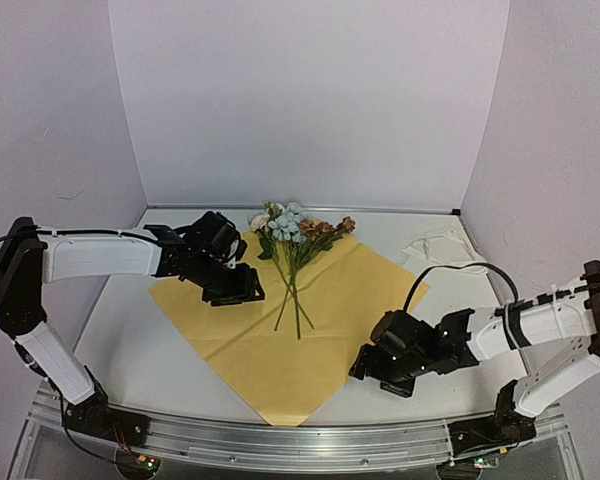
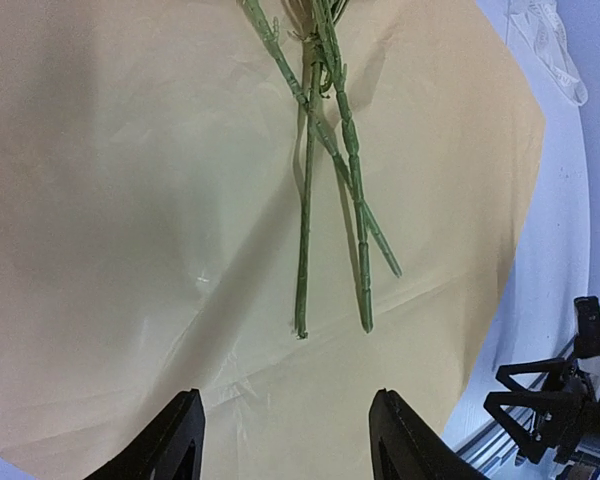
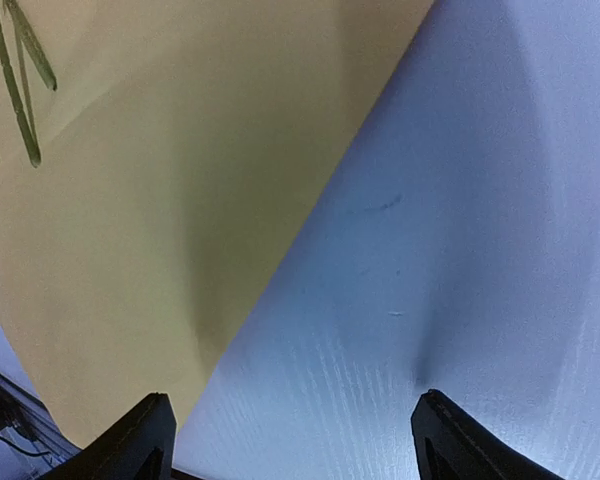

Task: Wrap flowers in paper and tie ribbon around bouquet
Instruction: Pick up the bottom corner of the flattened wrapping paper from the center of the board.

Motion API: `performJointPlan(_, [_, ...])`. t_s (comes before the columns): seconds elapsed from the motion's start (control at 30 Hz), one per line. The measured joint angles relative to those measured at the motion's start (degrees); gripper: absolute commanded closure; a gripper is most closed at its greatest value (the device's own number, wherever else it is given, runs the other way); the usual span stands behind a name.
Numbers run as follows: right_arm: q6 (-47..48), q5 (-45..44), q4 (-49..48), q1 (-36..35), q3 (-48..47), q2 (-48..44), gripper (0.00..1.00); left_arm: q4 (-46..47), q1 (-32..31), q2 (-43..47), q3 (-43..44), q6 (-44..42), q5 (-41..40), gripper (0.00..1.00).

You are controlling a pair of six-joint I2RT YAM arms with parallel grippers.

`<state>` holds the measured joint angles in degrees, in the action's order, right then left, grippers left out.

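Right gripper [image 1: 366, 366] sits nearest, fingers spread wide, nothing between them. It hangs over the paper's [image 1: 310, 335] near-right edge: in the wrist view one finger is above the sheet, the other above the bare table [image 3: 460, 200]. Can't tell whether it touches either.

Paper lies flat on the table, yellow face up, turned like a diamond with one corner toward the arm bases.

Left gripper [image 1: 242, 292] is over the paper's left part, fingers apart and empty, aimed at the middle of the sheet.

Flowers [image 1: 294, 240] lie loose on the paper, unwrapped. Stem ends rest about mid-sheet, just ahead of the left gripper's fingers [image 2: 175, 440], not touching them. The stems cross each other. Blooms fan out at the paper's far corner, partly past its edge.

Ribbon [image 1: 442, 247] is bunched in a white heap on the table off the paper's far-right side, apart from the sheet.
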<state>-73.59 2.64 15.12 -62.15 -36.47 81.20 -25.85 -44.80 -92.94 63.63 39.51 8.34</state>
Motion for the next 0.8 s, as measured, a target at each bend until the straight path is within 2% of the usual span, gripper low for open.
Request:
performJointPlan(0.13, [-7.3,-3.9,-8.6,-5.8,2.4,1.0,0.16,1.4,0.0,3.1,-3.7,0.0,0.0,0.41])
performJointPlan(0.43, [-23.1,-14.3,-29.3,-19.1,3.0,9.5,0.18,4.2,0.0,5.9,-8.0,-0.4,0.0,0.41])
performJointPlan(0.6, [-29.8,-19.6,-35.2,-24.8,3.0,12.8,0.2,5.1,0.0,6.4,-9.0,-0.6,-0.2,0.41])
performJointPlan(0.7, [-32.5,-22.2,-37.0,-26.8,2.7,14.2,0.24,5.5,0.0,6.7,-9.1,-0.7,-0.2,0.41])
performJointPlan(0.8, [-34.1,-24.1,-39.3,-27.2,2.3,16.1,0.33,6.1,0.0,7.5,-9.2,-1.0,-0.1,0.41])
